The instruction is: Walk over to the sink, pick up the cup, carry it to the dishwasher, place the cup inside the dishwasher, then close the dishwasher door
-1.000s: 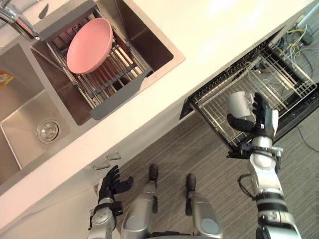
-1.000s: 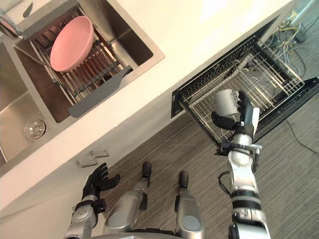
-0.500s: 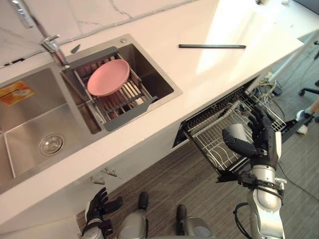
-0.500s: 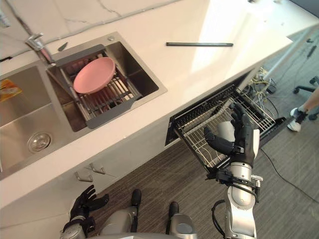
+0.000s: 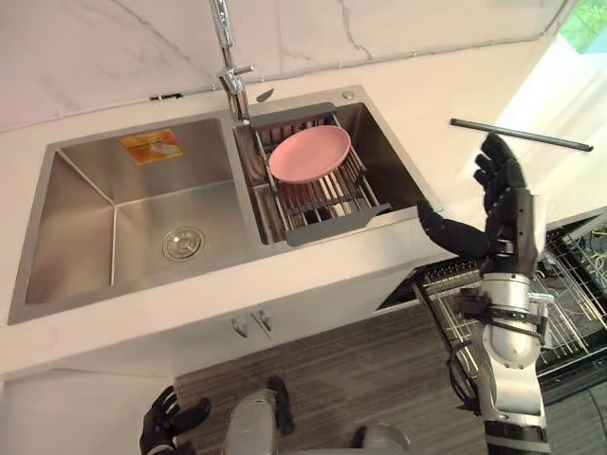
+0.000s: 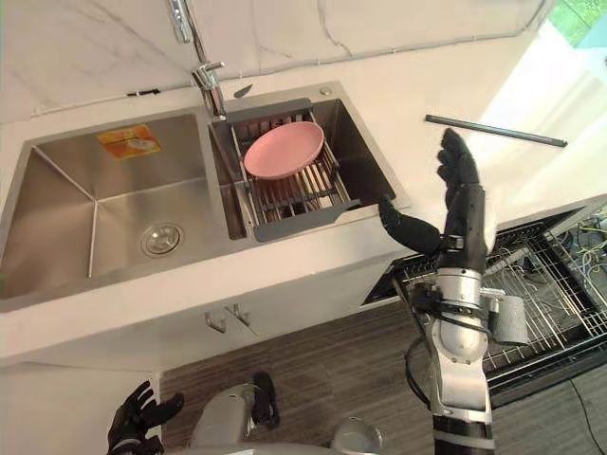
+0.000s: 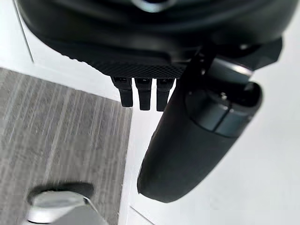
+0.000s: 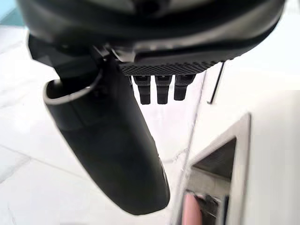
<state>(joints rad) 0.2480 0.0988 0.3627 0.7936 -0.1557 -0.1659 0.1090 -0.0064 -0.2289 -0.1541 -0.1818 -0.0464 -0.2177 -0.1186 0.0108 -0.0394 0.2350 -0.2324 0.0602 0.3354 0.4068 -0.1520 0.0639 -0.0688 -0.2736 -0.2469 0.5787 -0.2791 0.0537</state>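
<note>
**Cup in rack, right hand empty, door not yet shut**

Cup (image 6: 510, 319) sat in the pulled-out rack (image 6: 560, 294), in its near part, just beside the right forearm. Could not tell whether it stood upright or lay on its side. Nothing was touching it.

Right hand (image 6: 463, 226) was raised in front of the counter (image 5: 398, 104) edge, above the rack. Fingers were straight and spread, the thumb stood out to the side, and it held nothing. Its wrist view agreed: fingers extended, no object past them.

Left hand (image 6: 139, 421) hung low by the cabinet front, fingers loosely spread, idle and empty.

Door (image 6: 569, 355) lay open beneath the rack. Sink (image 5: 114, 227) and pink plate (image 5: 308, 156) played no part in this step.

Judgement: placement looked done. Remaining were pushing the rack in and closing the door.

Risks noted:
- The rack was fully out. Lifting the door first would jam it against the rack and jolt the cup.
- The right forearm was very near the cup, so lowering or swinging the arm could knock it over or off the wires.
- If the cup was resting loose on its side, a sharp shove of the rack could roll it.
- The raised hand was close to the counter edge, so a careless downward move could clip it.
</note>
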